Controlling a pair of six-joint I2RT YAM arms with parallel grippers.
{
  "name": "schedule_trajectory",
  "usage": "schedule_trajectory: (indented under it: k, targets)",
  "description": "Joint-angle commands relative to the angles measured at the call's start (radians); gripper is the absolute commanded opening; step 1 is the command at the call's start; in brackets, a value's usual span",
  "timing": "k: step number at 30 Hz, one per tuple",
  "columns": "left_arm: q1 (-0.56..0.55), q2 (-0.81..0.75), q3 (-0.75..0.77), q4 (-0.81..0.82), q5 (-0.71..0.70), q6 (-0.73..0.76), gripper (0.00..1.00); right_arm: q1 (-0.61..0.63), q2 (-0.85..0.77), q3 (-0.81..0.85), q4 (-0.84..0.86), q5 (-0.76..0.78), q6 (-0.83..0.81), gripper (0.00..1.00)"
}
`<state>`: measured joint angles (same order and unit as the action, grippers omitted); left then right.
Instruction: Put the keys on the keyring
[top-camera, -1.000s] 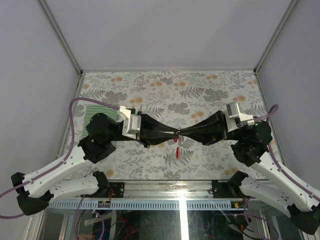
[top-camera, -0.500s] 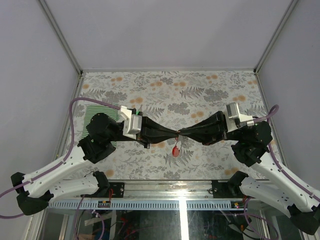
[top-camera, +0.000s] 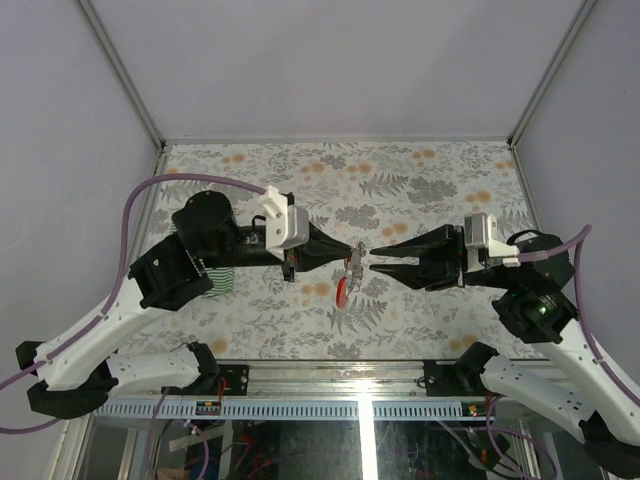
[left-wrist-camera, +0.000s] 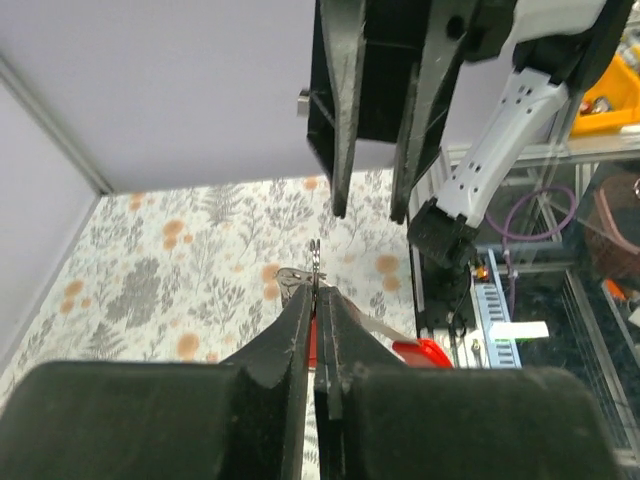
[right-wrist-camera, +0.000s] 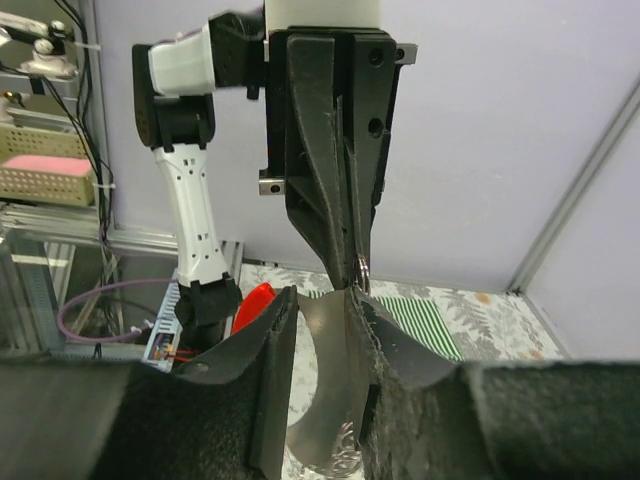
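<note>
Black left gripper (top-camera: 352, 251) is pinched shut on the thin ring (left-wrist-camera: 314, 262), held in the air over mid-table. A red tag (top-camera: 343, 290) and what looks like one small key (left-wrist-camera: 289, 277) hang from the ring. The right gripper (top-camera: 372, 260) waits just beside it, jaws parted and empty. This looks like a pause between threadings. Next, the right gripper must close on the keyring, and the left let go.

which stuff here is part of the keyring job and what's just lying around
Job:
- keyring, pinched in the left fingers
- its red tag, dangling
- right fingers, open, facing it

Lying about:
- green-and-white striped cloth, off to the left
</note>
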<state>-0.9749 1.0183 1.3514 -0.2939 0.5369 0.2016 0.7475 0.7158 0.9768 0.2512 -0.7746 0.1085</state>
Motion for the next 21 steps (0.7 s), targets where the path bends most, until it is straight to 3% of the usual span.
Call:
schedule_trajectory:
  k: [1,7,10,21]
  targets:
    - [0.002,0.089,0.161,-0.369,-0.068,0.125,0.00,0.007,0.015,0.086,-0.226,0.056,-0.136,0.32]
    - [0.002,0.248,0.390,-0.703,-0.104,0.222,0.00,0.008,0.035,0.084,-0.282,0.080,-0.161,0.33]
    - [0.000,0.303,0.460,-0.794,-0.114,0.249,0.00,0.007,0.050,0.071,-0.294,0.080,-0.169,0.33]
    - [-0.004,0.315,0.487,-0.817,-0.109,0.264,0.00,0.007,0.123,0.045,-0.260,0.021,-0.130,0.36]
